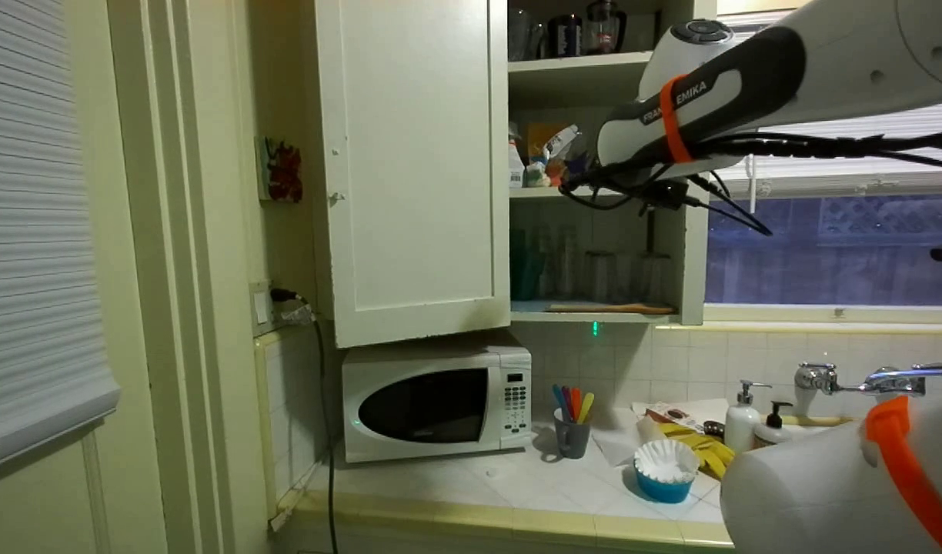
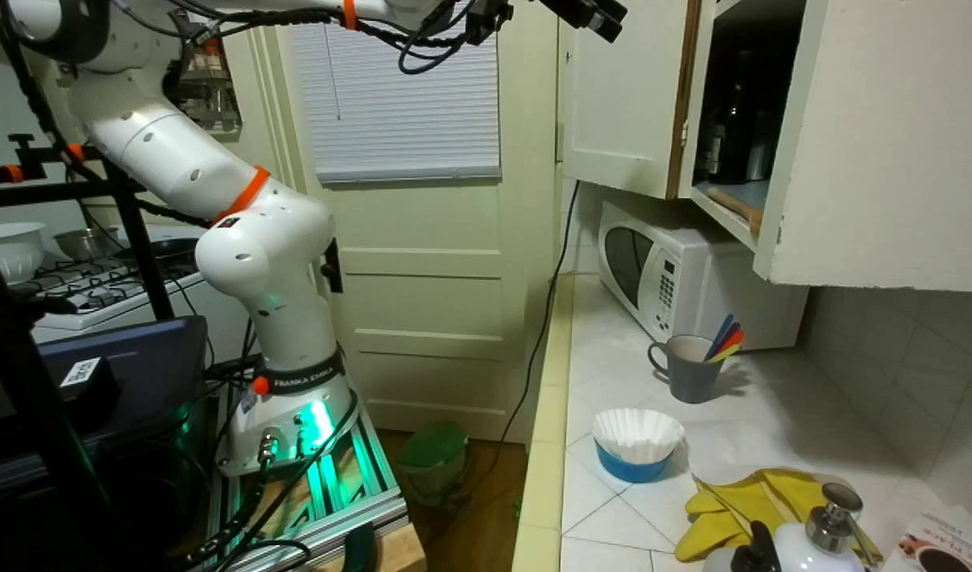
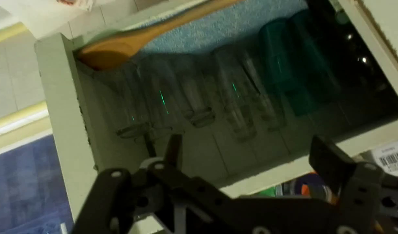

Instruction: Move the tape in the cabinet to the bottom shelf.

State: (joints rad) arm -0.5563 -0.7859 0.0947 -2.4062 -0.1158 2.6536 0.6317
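Note:
The white cabinet [image 1: 421, 154] stands with its door open in both exterior views [image 2: 633, 95]. Its bottom shelf [image 1: 534, 316] has a blue liner, also seen in the wrist view [image 3: 215, 31], which stands upside down. My gripper [image 3: 249, 152] is open with nothing between its fingers. It is in front of the cabinet, facing the bottom compartment and the edge of the shelf above it. In an exterior view the gripper [image 2: 605, 20] shows at the top edge. I cannot make out the tape; purple and orange items [image 3: 308, 187] on the middle shelf are partly hidden by the gripper.
A wooden spoon [image 3: 134, 42] lies along the bottom shelf's front edge. Clear glasses [image 3: 233, 97] and green cups [image 3: 283, 61] stand behind it. Packages [image 1: 552, 154] fill the middle shelf. A microwave [image 1: 432, 408], a mug [image 1: 572, 438] and a blue bowl [image 1: 663, 486] stand on the counter below.

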